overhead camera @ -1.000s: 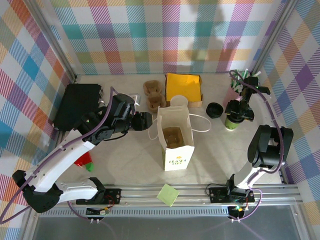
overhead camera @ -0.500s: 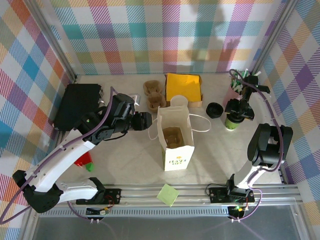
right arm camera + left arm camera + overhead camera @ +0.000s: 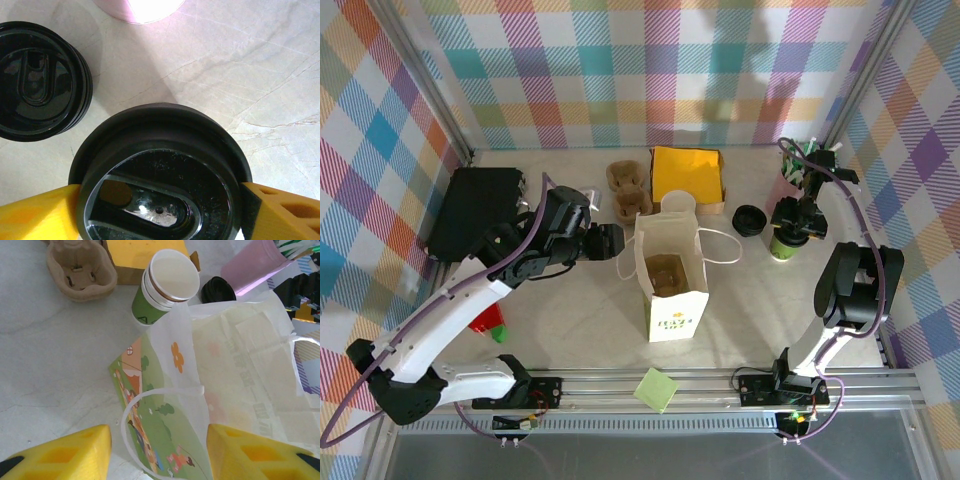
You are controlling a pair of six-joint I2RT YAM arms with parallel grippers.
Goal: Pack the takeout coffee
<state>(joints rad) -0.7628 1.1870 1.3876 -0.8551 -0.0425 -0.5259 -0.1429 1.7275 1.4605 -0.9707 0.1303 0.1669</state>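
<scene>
the takeout coffee [image 3: 160, 200] has a glossy black plastic lid that catches the light, and the stack of lids [image 3: 37, 75] has the same sheen. the table [image 3: 240, 75] is smooth, pale and marble-veined. the paper bag [image 3: 240, 370] is thin, matt, creased printed paper. the cup carrier [image 3: 80, 265] is rough brown moulded pulp.

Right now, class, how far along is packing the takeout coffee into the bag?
Done: the paper bag stands open with a brown tray inside, and the takeout coffee has its black lid on. In hand: the right gripper has its fingers on either side of that lid, cup on the table; the left gripper sits open at the bag's handle. Left: lifting the cup and setting it in the bag.
</scene>
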